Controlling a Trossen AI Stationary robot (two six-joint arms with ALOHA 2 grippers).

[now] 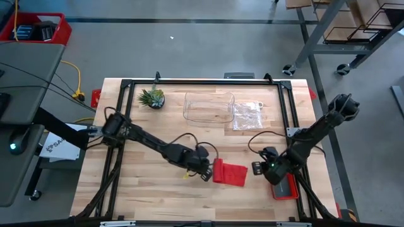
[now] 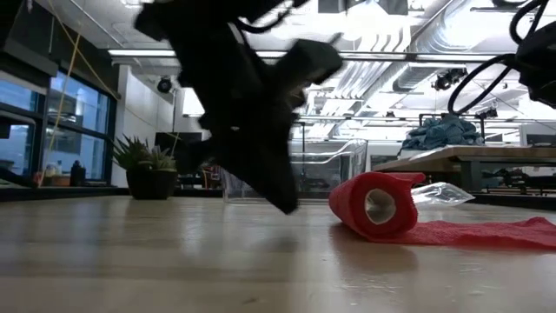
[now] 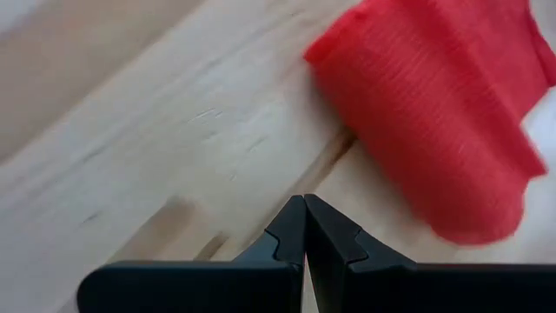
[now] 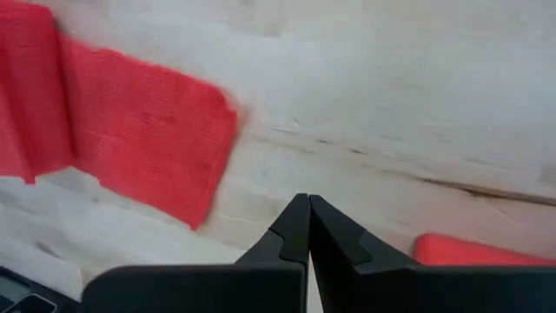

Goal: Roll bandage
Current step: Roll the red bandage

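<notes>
Half-rolled bandage [image 1: 229,173] between closed grippers — untouched

Bandage [image 1: 230,173]: red woven cloth, matt, fine ribbed weave (partly rolled).
Table [image 1: 151,195]: pale wood, smooth, visible grain, low sheen.
Bin [image 1: 208,106]: clear plastic, glossy.
Gripper fingers [image 3: 304,235]: black plastic, matt.

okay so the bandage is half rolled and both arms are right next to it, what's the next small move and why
Probably nudge the left end effector sideways against the rolled end of the bandage to turn it further onto the loose tail. The roll stands partly wound, with a flat strip still lying on the table toward the right end effector. Both end effectors are shut and hold nothing.
</notes>
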